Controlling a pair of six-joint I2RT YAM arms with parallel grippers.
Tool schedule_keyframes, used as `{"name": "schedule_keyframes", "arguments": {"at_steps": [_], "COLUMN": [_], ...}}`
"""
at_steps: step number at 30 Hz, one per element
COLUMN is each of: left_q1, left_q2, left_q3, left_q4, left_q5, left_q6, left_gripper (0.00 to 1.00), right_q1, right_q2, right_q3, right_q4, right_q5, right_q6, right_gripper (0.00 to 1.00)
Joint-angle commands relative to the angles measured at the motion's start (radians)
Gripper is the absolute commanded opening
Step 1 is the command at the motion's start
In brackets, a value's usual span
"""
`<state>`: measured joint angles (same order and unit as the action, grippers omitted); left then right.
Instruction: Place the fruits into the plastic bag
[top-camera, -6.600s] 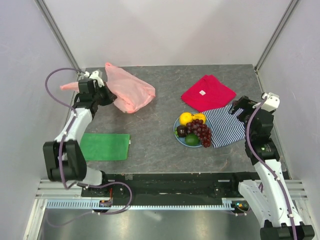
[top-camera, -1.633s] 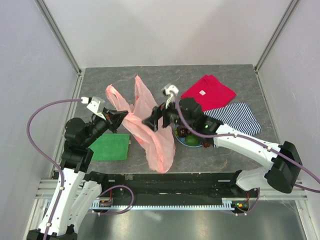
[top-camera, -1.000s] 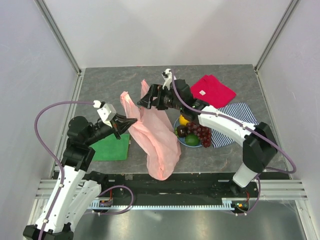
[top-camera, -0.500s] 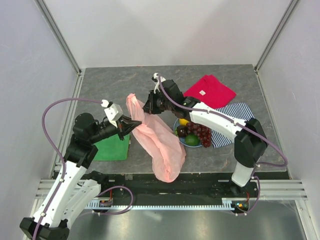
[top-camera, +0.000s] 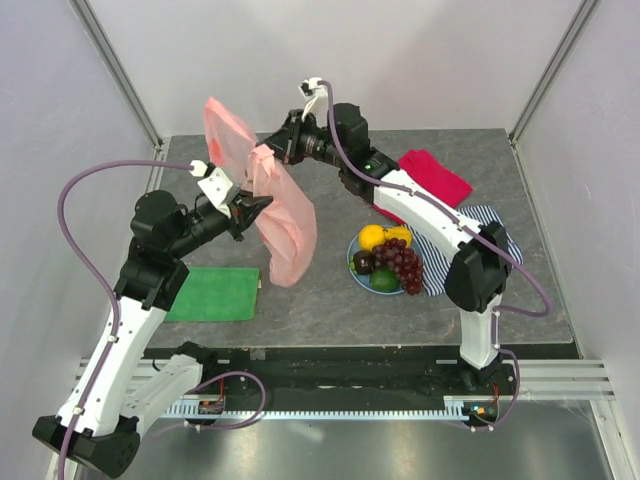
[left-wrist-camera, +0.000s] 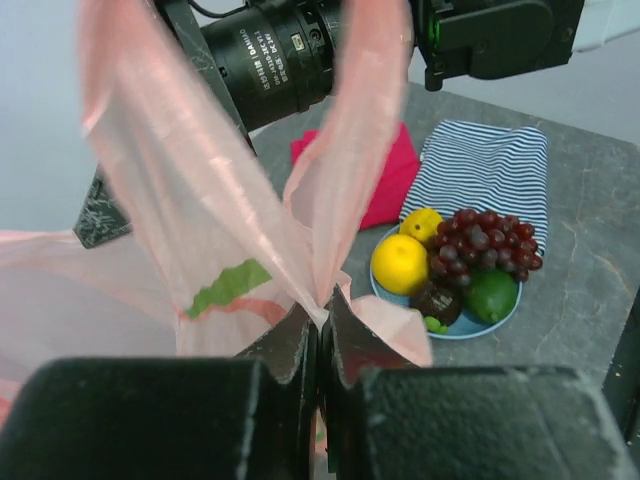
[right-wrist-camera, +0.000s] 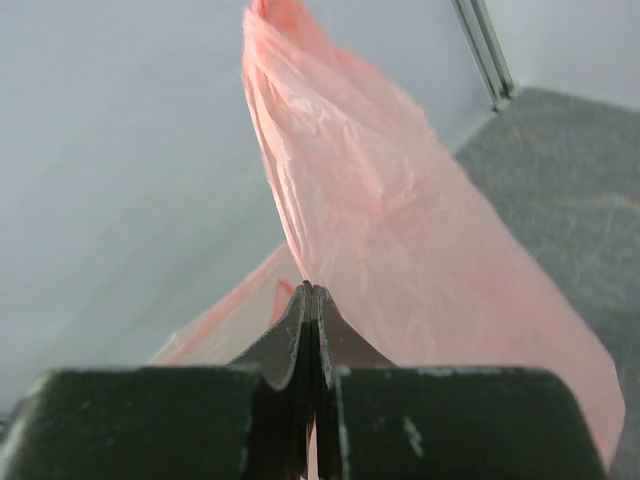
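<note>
L gripper (top-camera: 263, 202) is clamped on a pinch of the plastic bag (top-camera: 287, 225). R gripper (top-camera: 270, 152) is pinched tight on another fold near the bag's top, higher up & farther from the plate (top-camera: 354, 268). Bag hangs in the air, left of the plate in top view, mouth not spread yet. All fruits (top-camera: 388, 258) sit on the plate, none bagged. Step, prob.: opening the bag. Next needs both grips drawn apart w/o tearing the thin film, then the mouth brought beside the plate.
</note>
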<state>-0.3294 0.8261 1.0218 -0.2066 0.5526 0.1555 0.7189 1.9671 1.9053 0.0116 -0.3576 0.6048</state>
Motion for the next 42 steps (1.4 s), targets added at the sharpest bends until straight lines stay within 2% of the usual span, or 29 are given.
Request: {"name": "schedule_keyframes", "arguments": {"at_steps": [1,2,4,5,6,12,15,17,21,27,33,42], "left_q1": [-0.005,-0.005,-0.005,-0.003,-0.005,-0.002,-0.002,-0.002,-0.002,-0.003,-0.005,-0.016], "left_q2": [0.019,0.013,-0.004,-0.022,-0.031,-0.110,-0.114,-0.096,0.049,0.232,0.326,0.441], "left_q3": [0.037,0.012,-0.018,-0.038,-0.043,0.001,0.050,0.086,0.110,0.118,0.119,0.129], "left_q4": [-0.022,-0.025,-0.033,-0.040,-0.048,-0.099,-0.099,-0.106,-0.126,-0.044,-0.002,0.015], "left_q5": [0.090,0.125,0.139,0.142,0.141,0.124,0.136,0.061,-0.077,0.003,-0.039,0.015], "left_q6": [0.064,0.046,0.023,-0.003,-0.020,-0.148,-0.223,-0.273,-0.335,-0.387,-0.395,-0.413], "left_gripper": [0.23,0.48,0.69,0.93,0.97,0.99,0.99,0.99,0.99,0.99,0.99,0.98], "right_q1": [-0.006,-0.007,-0.010,-0.012,-0.015,-0.019,-0.021,-0.019,-0.021,-0.019,-0.018,-0.016], "right_q2": [-0.071,-0.089,-0.143,-0.157,-0.168,-0.224,-0.247,-0.266,-0.333,-0.439,-0.473,-0.504], "right_q3": [-0.104,-0.154,-0.323,-0.377,-0.473,-0.771,-0.836,-0.859,-0.914,-1.014,-1.057,-1.074], "right_q4": [0.335,0.373,0.490,0.520,0.571,0.772,0.804,0.801,0.789,0.735,0.717,0.683], "right_q5": [-0.101,-0.098,-0.092,-0.087,-0.084,-0.089,-0.080,-0.081,-0.069,-0.029,-0.029,-0.038], "right_q6": [-0.040,-0.040,-0.039,-0.034,-0.031,0.041,0.056,0.055,0.053,0.012,0.000,-0.020], "right_gripper": [0.00,0.00,0.00,0.00,0.00,0.00,0.00,0.00,0.00,0.00,0.00,0.00]}}
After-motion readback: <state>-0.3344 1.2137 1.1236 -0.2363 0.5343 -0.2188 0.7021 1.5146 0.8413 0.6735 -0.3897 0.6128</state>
